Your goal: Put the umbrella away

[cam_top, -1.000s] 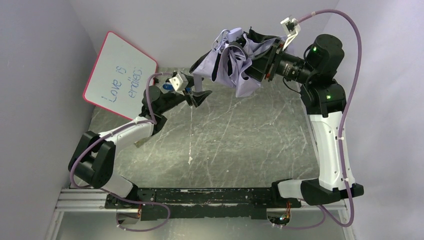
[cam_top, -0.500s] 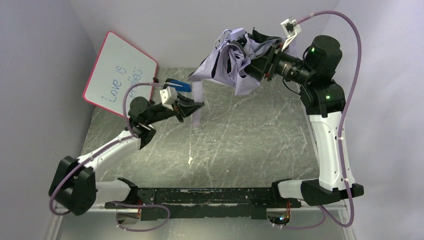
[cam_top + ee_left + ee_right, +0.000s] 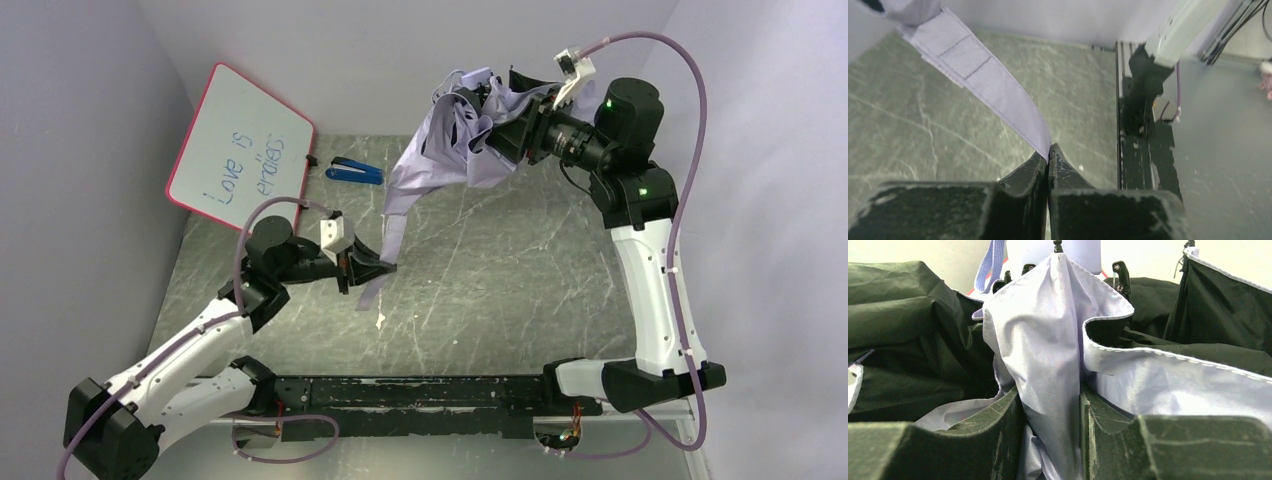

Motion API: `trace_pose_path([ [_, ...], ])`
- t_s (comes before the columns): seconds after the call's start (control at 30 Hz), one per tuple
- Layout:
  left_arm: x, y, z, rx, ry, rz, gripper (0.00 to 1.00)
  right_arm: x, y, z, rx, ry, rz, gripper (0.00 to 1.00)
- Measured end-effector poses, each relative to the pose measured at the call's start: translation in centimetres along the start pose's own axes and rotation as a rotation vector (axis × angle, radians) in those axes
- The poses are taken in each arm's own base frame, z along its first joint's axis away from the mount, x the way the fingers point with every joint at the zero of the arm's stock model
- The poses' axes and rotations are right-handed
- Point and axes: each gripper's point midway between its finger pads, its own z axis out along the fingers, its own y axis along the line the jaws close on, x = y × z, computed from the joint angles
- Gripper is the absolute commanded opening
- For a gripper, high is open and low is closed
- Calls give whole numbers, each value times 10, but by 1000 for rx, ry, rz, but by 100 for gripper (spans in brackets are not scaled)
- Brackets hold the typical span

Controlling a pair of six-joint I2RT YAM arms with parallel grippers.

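**A:** What is on the surface (image 3: 480, 290)?

**B:** Very little. A whiteboard (image 3: 240, 150) leans at the far left corner. The umbrella (image 3: 460, 130) does not rest on the surface at all. It hangs in the air over the far edge, right of the middle, its lilac and black canopy bunched in loose folds.

**A:** Which step is this?

**B:** Binding the canopy, I judge. The strap (image 3: 993, 95) runs from the bundle down and to the left, drawn out over the middle of the surface. The next move probably calls for carrying the strap around the bundle while the other arm steadies or turns it. The folds look too loose to close over neatly, so they may need gathering first.

**A:** And the tools?

**B:** The right tool (image 3: 1050, 400) is clamped on a pleat of lilac canopy, and the fabric fills the gap between its jaws. The left tool (image 3: 1049, 150) is clenched tight partway along the strap, its jaws nearly meeting. That hold is thin, so a hard pull could slip it free.

**A:** Anything smaller?

**B:** A blue object (image 3: 355, 170) lies near the far edge beside the whiteboard, well apart from both tools.
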Motion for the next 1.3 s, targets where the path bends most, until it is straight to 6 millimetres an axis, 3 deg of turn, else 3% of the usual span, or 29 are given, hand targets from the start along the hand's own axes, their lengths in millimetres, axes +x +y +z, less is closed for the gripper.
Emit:
trace_pose_path([
  [0.17, 32, -3, -9, 8, 144, -18, 5, 12, -14, -4, 68, 11, -47, 0],
  [0.43, 45, -5, -20, 27, 289, 7, 5, 34, -37, -18, 183, 15, -163, 0],
  [0.77, 59, -14, -26, 73, 361, -33, 5, 15, -61, -23, 301, -37, -320, 0],
  [0.97, 59, -24, -25, 123, 355, -81, 5, 34, -60, -17, 255, 13, -303, 0],
  [1.3, 67, -21, -23, 88, 385, -189, 5, 67, -66, 6, 178, 85, -222, 0],
])
